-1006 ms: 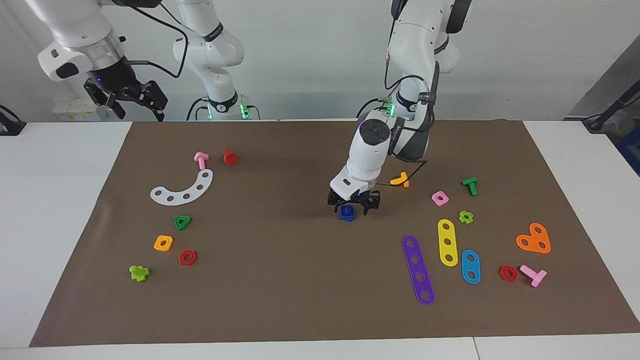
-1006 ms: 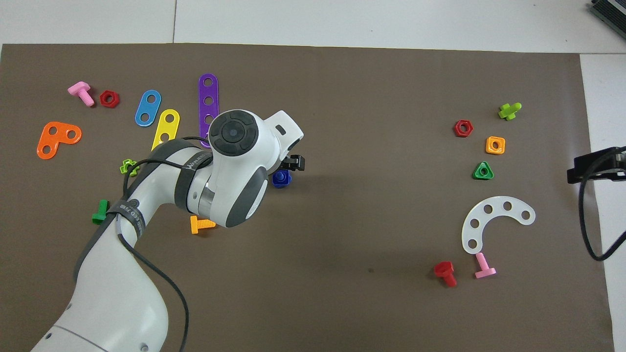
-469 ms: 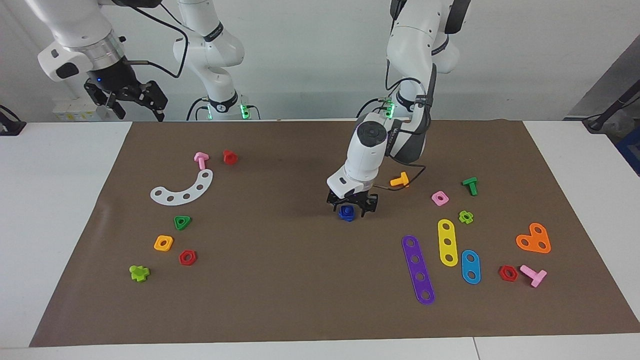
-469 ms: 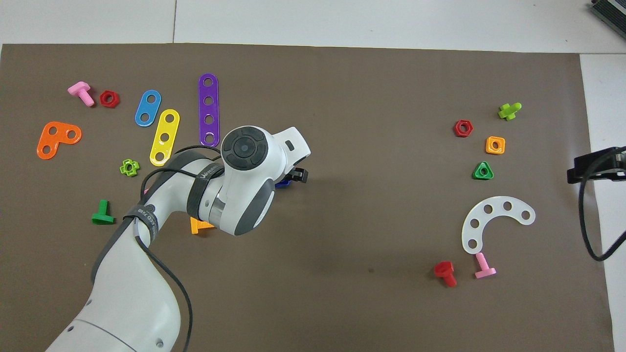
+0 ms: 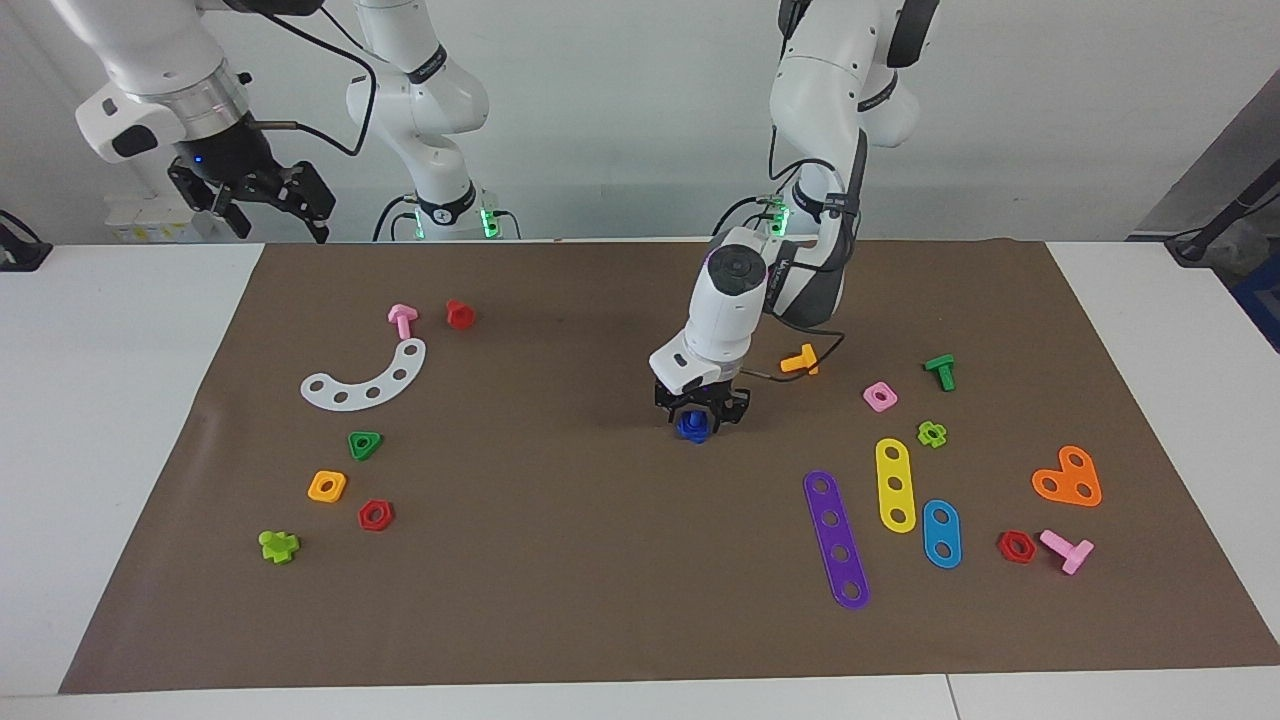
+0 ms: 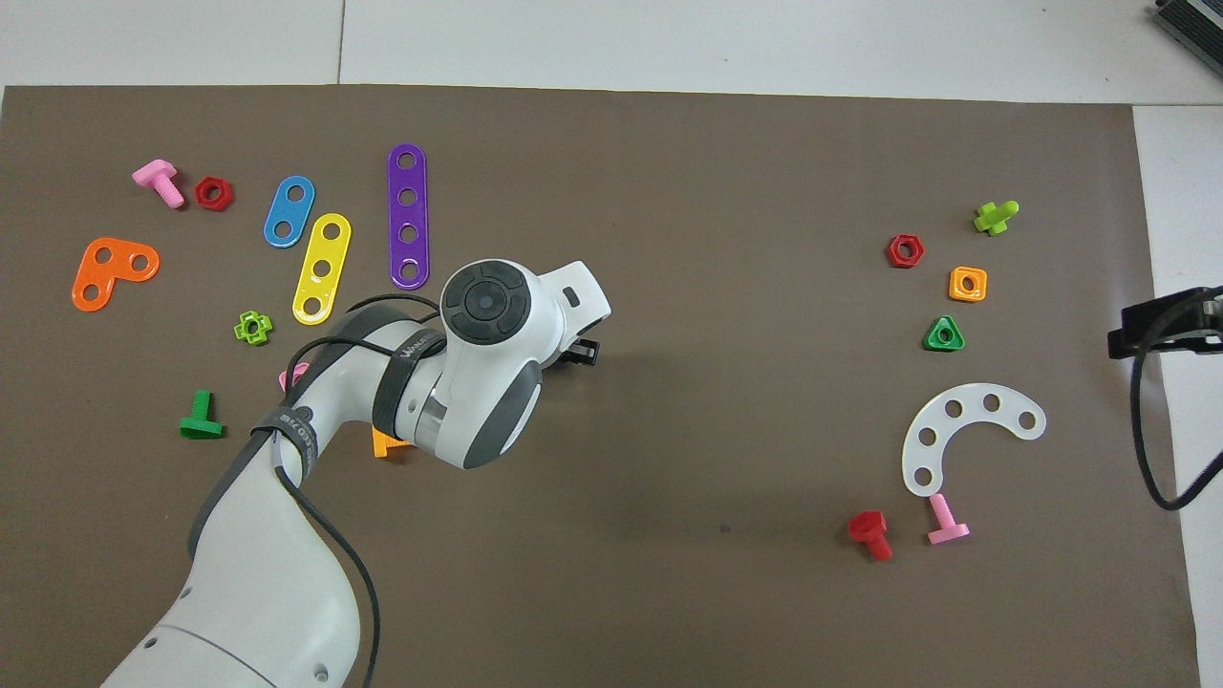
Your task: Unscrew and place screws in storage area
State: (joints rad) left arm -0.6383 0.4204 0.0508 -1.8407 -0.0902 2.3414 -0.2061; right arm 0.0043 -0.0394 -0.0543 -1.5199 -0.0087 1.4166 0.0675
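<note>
The dark-blue screw (image 5: 692,426), a bolt with its nut, stands on the brown mat (image 5: 560,560) near the middle of the table. My left gripper (image 5: 702,416) is down over it, with an open finger on each side of it. I cannot tell whether the fingers touch it. In the overhead view the left hand (image 6: 487,315) hides the screw, and only one black fingertip (image 6: 585,352) shows. My right gripper (image 5: 268,208) waits, open and empty, raised above the middle of the mat's edge at the right arm's end; its black edge also shows in the overhead view (image 6: 1161,325).
An orange bolt (image 5: 800,360), a pink square nut (image 5: 880,397), a green bolt (image 5: 940,371) and purple (image 5: 836,540), yellow and blue strips lie toward the left arm's end. A white curved strip (image 5: 368,380), a green triangular nut (image 5: 365,444) and other nuts lie toward the right arm's end.
My left gripper has shifted slightly toward the right arm's end and centred over the blue screw, which is now hidden in the overhead view. Its fingers have narrowed a little. The right arm has not moved.
</note>
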